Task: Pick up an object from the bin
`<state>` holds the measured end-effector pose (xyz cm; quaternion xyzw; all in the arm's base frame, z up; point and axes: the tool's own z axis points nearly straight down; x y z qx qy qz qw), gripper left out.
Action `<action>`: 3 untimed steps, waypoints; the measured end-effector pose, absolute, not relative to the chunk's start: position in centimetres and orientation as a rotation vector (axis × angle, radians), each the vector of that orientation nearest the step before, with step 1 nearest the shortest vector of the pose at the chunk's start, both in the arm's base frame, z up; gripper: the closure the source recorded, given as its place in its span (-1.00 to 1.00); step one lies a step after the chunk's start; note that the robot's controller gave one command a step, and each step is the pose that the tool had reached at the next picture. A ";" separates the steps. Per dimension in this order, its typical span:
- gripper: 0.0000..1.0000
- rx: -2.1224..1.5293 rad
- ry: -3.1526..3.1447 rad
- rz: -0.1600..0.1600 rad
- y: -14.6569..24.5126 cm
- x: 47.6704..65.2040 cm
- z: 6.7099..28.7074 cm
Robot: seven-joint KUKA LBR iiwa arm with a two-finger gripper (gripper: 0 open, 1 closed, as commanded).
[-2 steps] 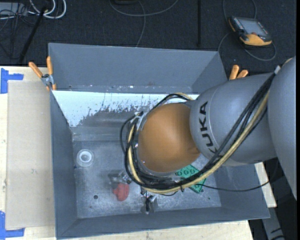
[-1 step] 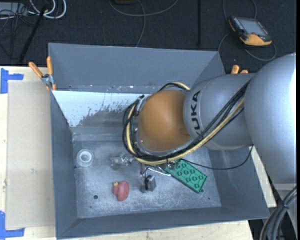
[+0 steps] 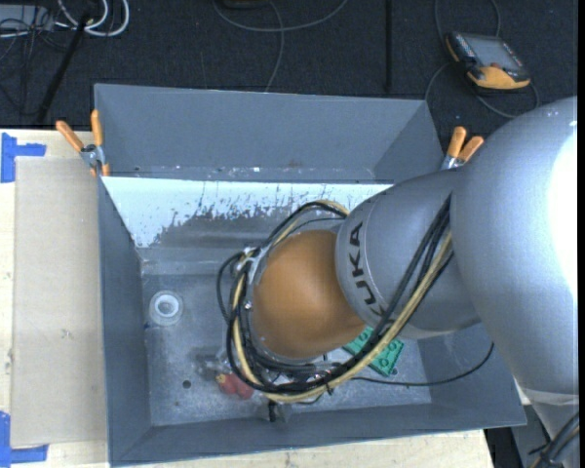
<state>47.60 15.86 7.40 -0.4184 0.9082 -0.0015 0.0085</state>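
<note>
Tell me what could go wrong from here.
1. The small red thing and the green flat piece lie half under the arm; it may shove or pin them instead of picking one.
2. The wrist's orange cover sits clear of the bin's near wall, but it might scrape there if the arm moves that way.
3. Its looped cables could snag.

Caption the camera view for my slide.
Arm deep in grey bin, beside a clear ring, red piece and green tag.

"UKA" on the grey arm (image 3: 409, 261)
</note>
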 end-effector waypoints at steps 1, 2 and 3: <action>-1.00 -1.191 2.901 -0.004 12.4 55.1 7.0; -1.00 -1.413 2.810 0.005 15.7 49.8 6.9; 1.00 -1.408 2.811 0.002 15.5 49.9 6.9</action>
